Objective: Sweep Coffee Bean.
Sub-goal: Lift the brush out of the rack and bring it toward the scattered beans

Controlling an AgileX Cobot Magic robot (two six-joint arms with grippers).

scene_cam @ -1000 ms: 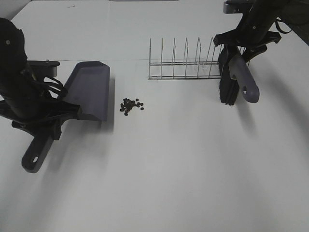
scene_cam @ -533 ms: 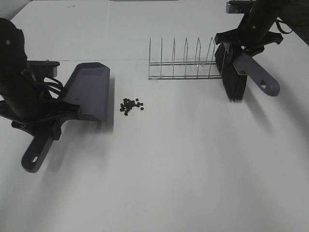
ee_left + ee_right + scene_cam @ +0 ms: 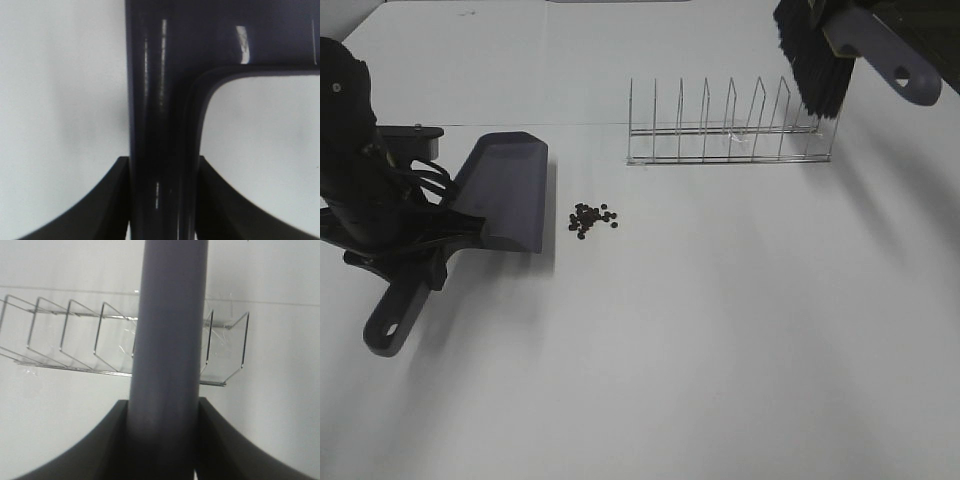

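White table (image 3: 720, 350); brush (image 3: 813, 62) aloft (right claw (image 3: 165, 440))

Dustpan (image 3: 505, 190): grey-purple moulded plastic. Pan looks satin from high view; handle glossy in left wrist view, with sharp streak highlights.
Brush (image 3: 880, 50): handle same grey-purple plastic, smooth, duller sheen than dustpan handle. Bristles (image 3: 812, 65) black, fibrous, matt.
Wire rack (image 3: 725, 135): thin bare metal wire, bright, reflective.
Table (image 3: 720, 350): white, smooth, matt, soft shadows only.
Coffee beans (image 3: 592, 220): dark brown-black, too small to judge finish.
Left gripper (image 3: 162, 200) and right gripper (image 3: 162, 440): fingers (image 3: 107, 205) black, matt, plastic-looking.
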